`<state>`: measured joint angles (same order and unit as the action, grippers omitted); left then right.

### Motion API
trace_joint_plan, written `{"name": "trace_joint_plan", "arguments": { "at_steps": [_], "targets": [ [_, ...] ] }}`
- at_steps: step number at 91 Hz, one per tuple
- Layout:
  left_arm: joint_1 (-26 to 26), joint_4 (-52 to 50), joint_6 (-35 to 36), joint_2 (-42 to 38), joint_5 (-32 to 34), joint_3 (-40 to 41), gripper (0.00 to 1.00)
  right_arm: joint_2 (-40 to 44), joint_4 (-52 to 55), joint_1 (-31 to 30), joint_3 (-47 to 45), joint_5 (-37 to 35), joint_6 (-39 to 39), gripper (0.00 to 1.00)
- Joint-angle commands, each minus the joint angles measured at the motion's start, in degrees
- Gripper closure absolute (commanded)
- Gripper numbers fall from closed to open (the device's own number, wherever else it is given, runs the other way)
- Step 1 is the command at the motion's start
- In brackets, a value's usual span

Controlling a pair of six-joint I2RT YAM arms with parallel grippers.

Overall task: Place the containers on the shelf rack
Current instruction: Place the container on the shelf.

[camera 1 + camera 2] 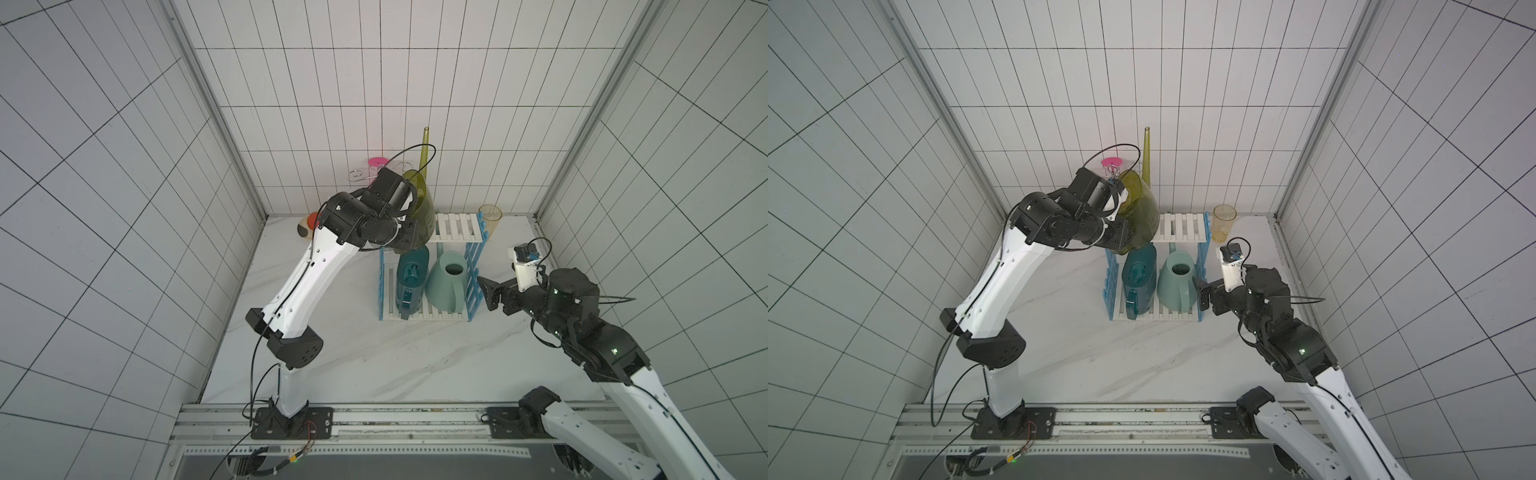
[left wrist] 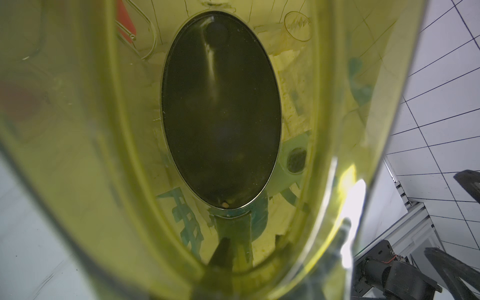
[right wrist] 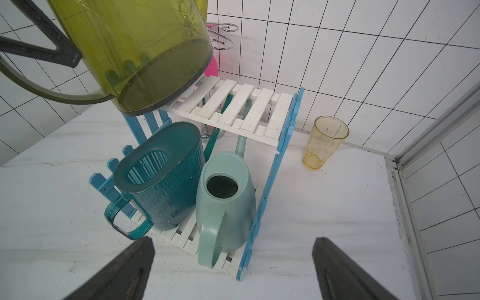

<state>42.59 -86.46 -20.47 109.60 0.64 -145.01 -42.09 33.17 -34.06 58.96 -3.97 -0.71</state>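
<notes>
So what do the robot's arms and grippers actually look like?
Left arm and right arm: white shell links, black joints, black base plates. Thin black cables loop alongside. Green lights glow on the right arm's joints. Right gripper has dark, tapering fingers.

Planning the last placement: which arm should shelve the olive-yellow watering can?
Left. The left gripper holds the olive can above the shelf rack; the right gripper is open, empty, beside it.

I count three: olive-yellow can [image 3: 135, 52], dark teal can [image 3: 166, 187], mint can [image 3: 226, 207]. One shelf rack [image 3: 233, 109], one tumbler [image 3: 324, 142], one chrome holder [image 3: 223, 39].
</notes>
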Motion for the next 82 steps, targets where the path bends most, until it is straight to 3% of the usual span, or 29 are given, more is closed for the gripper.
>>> {"name": "trace_joint_plan", "arguments": {
  "at_steps": [1, 13, 50, 82],
  "targets": [
    [0.0, 3.2, 1.9, -0.1, 1.8, -2.1, 1.0, 0.3, -1.0, 0.6, -0.6, -0.5, -0.8, 0.01],
    [0.0, 3.4, 2.4, 0.7, 2.5, -2.5, 1.0, 0.4, -1.0, 0.7, -0.7, -0.4, -0.9, 0.01],
    [-0.1, 3.7, 3.0, 2.2, 3.6, -2.5, 0.8, 1.2, -1.1, 0.7, -1.2, -0.6, -1.0, 0.01],
    [-0.6, 4.1, 3.1, 2.8, 3.5, -2.5, 0.73, 1.4, -1.1, 0.8, -1.1, -0.6, -1.0, 0.01]
  ]
}}
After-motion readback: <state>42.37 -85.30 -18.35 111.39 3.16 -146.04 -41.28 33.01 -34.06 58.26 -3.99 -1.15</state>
